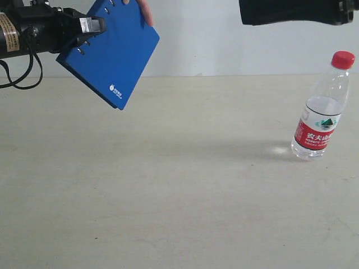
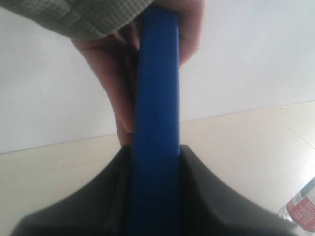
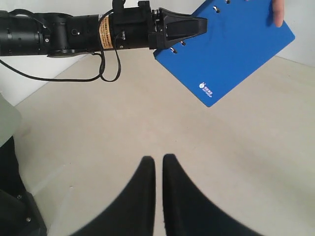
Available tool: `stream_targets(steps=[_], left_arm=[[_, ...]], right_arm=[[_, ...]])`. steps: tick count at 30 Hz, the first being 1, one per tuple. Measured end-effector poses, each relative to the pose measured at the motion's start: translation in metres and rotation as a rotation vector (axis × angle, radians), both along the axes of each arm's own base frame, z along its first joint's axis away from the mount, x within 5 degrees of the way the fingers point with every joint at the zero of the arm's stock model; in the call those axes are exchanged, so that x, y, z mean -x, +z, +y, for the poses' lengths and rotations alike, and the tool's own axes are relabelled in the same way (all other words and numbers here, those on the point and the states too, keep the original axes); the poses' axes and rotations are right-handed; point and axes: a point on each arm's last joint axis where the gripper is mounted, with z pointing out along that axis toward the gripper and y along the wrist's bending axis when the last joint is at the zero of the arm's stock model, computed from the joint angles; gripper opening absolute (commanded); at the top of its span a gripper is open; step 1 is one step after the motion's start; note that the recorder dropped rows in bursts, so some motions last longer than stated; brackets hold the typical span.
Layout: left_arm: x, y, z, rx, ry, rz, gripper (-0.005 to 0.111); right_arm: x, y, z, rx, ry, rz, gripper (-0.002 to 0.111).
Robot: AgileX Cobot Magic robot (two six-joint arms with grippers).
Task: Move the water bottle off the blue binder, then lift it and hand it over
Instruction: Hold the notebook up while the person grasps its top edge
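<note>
The blue binder [image 1: 112,50] hangs tilted in the air at the upper left, and my left gripper [image 1: 90,31] is shut on its holed spine edge. In the left wrist view the binder's edge [image 2: 155,123] runs up between the jaws of the left gripper [image 2: 155,152]. A person's hand [image 2: 113,73] grasps its far end. The water bottle [image 1: 322,112], clear with a red cap, stands upright on the table at the right, apart from the binder. My right gripper [image 3: 158,160] is shut on nothing, high above the table.
The beige table [image 1: 179,196] spreads under both arms, with a white wall behind it. The right arm [image 1: 297,11] reaches across the top right, above the bottle. The person's fingers [image 3: 279,12] curl over the binder's top corner. The bottle's label [image 2: 302,209] shows in the left wrist view.
</note>
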Motion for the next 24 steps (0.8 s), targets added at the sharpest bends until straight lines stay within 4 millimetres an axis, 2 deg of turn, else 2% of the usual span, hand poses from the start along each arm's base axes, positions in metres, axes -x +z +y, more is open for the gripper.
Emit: stream_targets(steps=[24], left_arm=[[0.0016, 0.0019, -0.0026, 0.011, -0.035, -0.019, 0.004]], right_arm=[[-0.0002, -0.0001, -0.0002, 0.003, -0.002, -0.002, 0.001]])
